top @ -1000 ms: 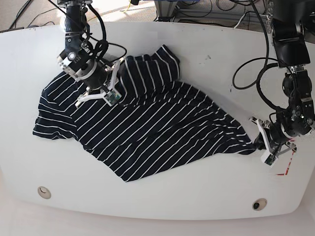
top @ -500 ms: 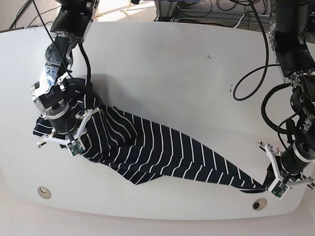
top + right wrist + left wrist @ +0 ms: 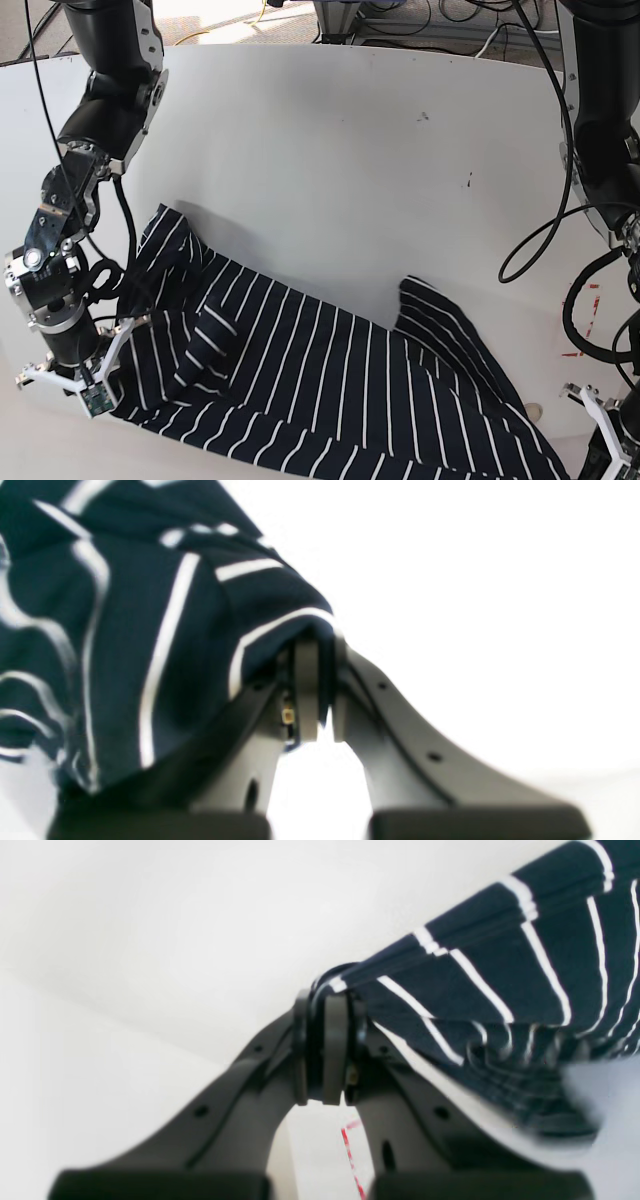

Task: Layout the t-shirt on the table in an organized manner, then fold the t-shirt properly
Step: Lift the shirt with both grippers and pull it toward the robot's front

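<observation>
The left gripper [image 3: 327, 1050], a dark grey two-fingered claw, is clamped tight on a bunched edge of the dark navy short-sleeved cloth t-shirt with thin white stripes [image 3: 500, 970], the cloth running away from its closed tips; the right gripper [image 3: 315, 690], of the same build, is likewise pinched shut on a fold of the striped cloth that drapes over its inner finger. In the base view the t-shirt [image 3: 330, 390] is held up in the air, stretched between the two arms over the large smooth white tabletop [image 3: 330, 150], partly rumpled, with one flap standing up near the middle and a sleeve folded over towards the right arm. This looks like the laying-out step, the garment being drawn flat before any fold. The next move probably calls for pulling the held edges apart evenly and setting the cloth down smooth and wholly on the table. No brand, label or legible writing shows anywhere.
</observation>
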